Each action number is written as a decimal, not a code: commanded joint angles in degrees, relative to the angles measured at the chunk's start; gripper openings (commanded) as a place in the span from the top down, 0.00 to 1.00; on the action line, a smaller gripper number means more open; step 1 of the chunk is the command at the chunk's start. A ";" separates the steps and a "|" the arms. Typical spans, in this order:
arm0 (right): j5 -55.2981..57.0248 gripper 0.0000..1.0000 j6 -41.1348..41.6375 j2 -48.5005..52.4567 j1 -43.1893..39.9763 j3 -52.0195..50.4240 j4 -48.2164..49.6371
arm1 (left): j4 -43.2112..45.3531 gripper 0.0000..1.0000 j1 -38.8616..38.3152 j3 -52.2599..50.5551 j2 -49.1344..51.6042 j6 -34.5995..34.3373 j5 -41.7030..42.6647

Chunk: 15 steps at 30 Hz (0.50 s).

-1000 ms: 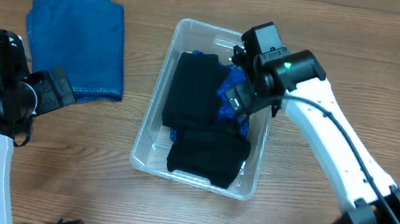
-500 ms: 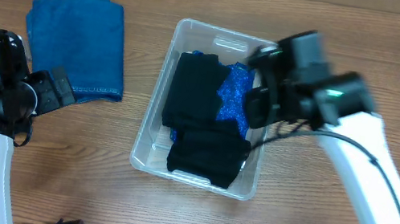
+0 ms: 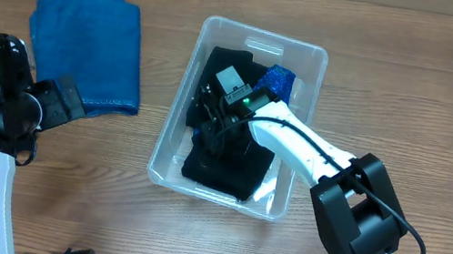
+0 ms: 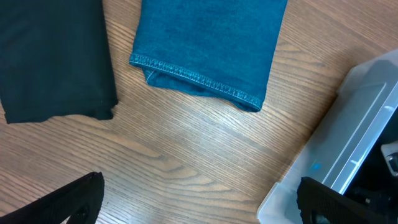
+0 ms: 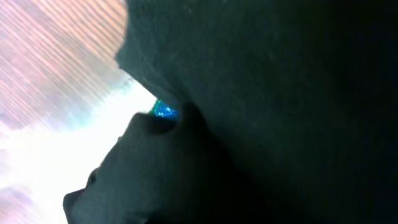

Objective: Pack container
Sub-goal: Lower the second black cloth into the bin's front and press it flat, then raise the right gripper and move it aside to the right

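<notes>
The clear container (image 3: 311, 60) stands mid-table with folded black clothes (image 3: 228, 172) and a sparkly blue piece (image 3: 277, 80) inside. My right gripper (image 3: 214, 123) is down inside it, pressed into the black clothes near the left wall. Its wrist view is filled with dark black cloth (image 5: 261, 93), with a blue speck (image 5: 165, 111) and the bright container floor (image 5: 56, 143). Its fingers are hidden. My left gripper (image 4: 202, 202) hangs open over bare wood, left of the container's corner (image 4: 348, 137), holding nothing.
Folded blue jeans (image 3: 89, 41) lie at the far left of the table, their hem (image 4: 205, 81) ahead of the left gripper. A flat black cloth (image 4: 53, 56) lies to the jeans' left in the left wrist view.
The right arm swung from the container's right side down into it, onto the black clothes. The container has turned slightly. The left arm has stayed still.
</notes>
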 commanded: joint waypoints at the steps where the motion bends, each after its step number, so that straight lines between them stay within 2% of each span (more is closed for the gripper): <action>1: 5.38 0.90 0.72 -0.44 -1.88 1.42 -5.88 | -0.07 0.00 0.20 1.25 -0.02 0.46 -0.39; 4: 9.03 0.88 0.72 -8.87 -1.77 3.89 -9.68 | -0.26 0.00 0.20 1.25 -0.02 0.46 -0.39; 7: 12.92 0.78 1.81 -22.01 -3.08 6.16 -9.22 | -0.55 0.00 0.20 1.25 -0.02 0.48 -0.44; 8: 15.41 0.62 2.91 -26.27 -4.42 6.23 -8.46 | -0.55 0.00 0.20 1.25 -0.02 0.48 -0.44; 9: 18.58 0.49 6.10 -30.38 -7.04 6.23 -8.15 | -0.55 0.00 0.20 1.25 -0.02 0.48 -0.44; 10: 19.63 0.48 7.45 -32.50 -9.92 6.23 -8.48 | -0.55 0.00 0.20 1.25 -0.02 0.48 -0.44; 11: 19.43 0.55 8.33 -33.81 -14.01 6.23 -9.16 | -0.55 0.00 0.20 1.25 -0.02 0.48 -0.44; 12: 19.10 0.79 9.81 -33.92 -18.62 6.16 -10.43 | -0.48 0.00 0.20 1.25 -0.02 0.48 -0.42; 13: 18.01 0.93 10.64 -33.27 -22.18 5.84 -11.17 | -0.46 0.00 0.20 1.25 -0.02 0.48 -0.44; 15: 13.42 0.96 10.56 -29.88 -30.03 4.28 -11.34 | -0.46 0.00 0.20 1.25 -0.02 0.48 -0.44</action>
